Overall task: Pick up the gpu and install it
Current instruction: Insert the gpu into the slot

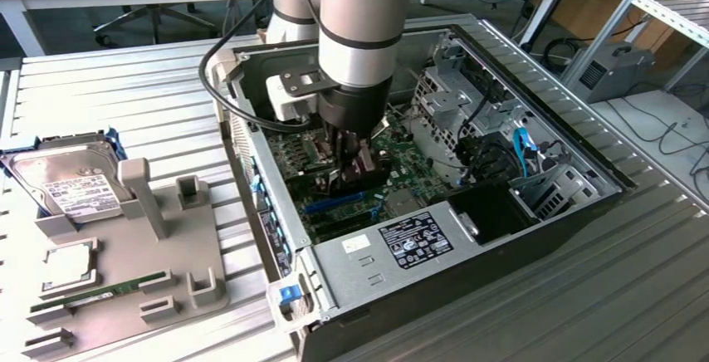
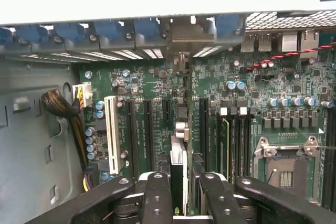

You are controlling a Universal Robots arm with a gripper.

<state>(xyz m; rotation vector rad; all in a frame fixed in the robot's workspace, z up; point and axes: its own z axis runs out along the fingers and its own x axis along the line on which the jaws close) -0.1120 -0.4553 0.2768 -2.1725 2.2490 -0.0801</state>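
Our tool (image 2: 178, 195) is clamped on the gpu (image 2: 179, 169), held on edge inside the open computer case (image 1: 576, 142), just above the green motherboard (image 2: 157, 108) and apparently in line with its slots. We judge the card light, stiff and fragile; the flat faces near its top edge are the safe hold, away from the contacts. On the desk (image 1: 122, 80), at the exterior view's left edge, the hard drive (image 1: 69, 183) carries a white label, too small to read.

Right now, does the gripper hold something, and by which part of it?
Yes. The gripper holds the gpu edge-on between its fingers, by its upper edge, above the motherboard inside the computer case.
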